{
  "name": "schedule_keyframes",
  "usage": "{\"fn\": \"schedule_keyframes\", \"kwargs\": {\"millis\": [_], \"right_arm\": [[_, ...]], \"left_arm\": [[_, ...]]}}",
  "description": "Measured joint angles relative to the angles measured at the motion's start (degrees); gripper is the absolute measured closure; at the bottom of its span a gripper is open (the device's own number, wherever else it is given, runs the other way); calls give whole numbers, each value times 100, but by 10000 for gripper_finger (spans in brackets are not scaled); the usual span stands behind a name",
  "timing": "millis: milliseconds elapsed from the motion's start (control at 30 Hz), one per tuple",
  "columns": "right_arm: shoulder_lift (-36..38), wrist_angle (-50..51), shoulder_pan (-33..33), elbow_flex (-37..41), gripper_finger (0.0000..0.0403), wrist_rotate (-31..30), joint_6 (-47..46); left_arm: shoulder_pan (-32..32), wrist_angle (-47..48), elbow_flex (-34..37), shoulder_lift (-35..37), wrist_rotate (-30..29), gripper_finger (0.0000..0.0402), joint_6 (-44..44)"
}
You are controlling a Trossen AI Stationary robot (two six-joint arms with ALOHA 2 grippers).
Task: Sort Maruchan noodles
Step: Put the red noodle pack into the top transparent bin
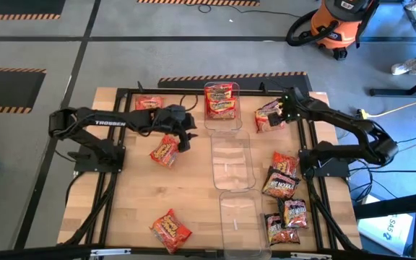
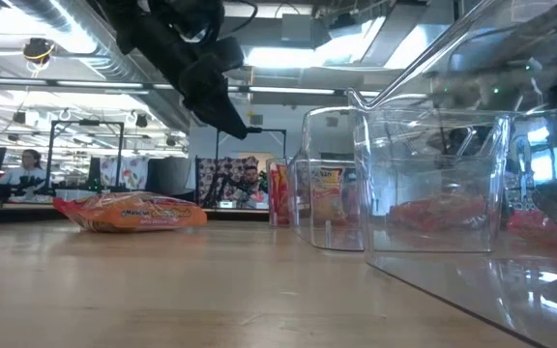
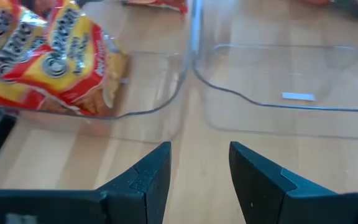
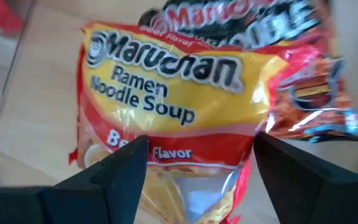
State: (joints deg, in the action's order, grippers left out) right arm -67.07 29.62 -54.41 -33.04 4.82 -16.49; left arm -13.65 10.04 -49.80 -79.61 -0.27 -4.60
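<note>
Left claw (image 1: 183, 130) hovers over the table (image 1: 128, 195) just beside the far clear bin (image 1: 222, 119), fingers (image 3: 151, 177) parted with nothing between them; wrist view shows only bare wood in the gap. Right claw (image 4: 194, 165) sits at the far right of the table over a red-yellow Maruchan beef packet (image 4: 166, 112), jaws spread wide on either side of it, not closed on it; whether the tips touch the wrapper I cannot tell. A darker red packet (image 4: 297, 81) lies partly under that one. Far bin holds red-yellow packets (image 1: 221, 101), standing on edge against its wall in the left wrist view. Middle bin (image 1: 232, 162) and near bin (image 1: 240, 220) are lined up along the table centre. Left half: one red-yellow packet (image 1: 148, 103) at the far edge, one orange-red packet (image 1: 165, 152) just beside the left claw, another orange-red packet (image 1: 170, 230) near the front edge. Right half: an orange-red packet (image 1: 285, 163) touching a dark packet (image 1: 280, 185), then two more dark packets (image 1: 287, 220) closer to the front, beside the near bin. Low view: an orange-red packet (image 2: 129, 213) flat on the wood, left arm above it.
</note>
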Motion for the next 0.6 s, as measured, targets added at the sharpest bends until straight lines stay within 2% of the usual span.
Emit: {"fn": "schedule_keyframes", "kwargs": {"millis": [267,433,600], "right_arm": [[-374,-632,-2,227,133,1156,43],[-367,-1033,-2,426,153,1211,52],[-365,-1659,2,705,199,1294,63]], "left_arm": [[196,-124,13,0,-2,246,-142],[247,-300,13,-2,-4,246,-153],[249,-424,13,-4,-4,246,-153]]}}
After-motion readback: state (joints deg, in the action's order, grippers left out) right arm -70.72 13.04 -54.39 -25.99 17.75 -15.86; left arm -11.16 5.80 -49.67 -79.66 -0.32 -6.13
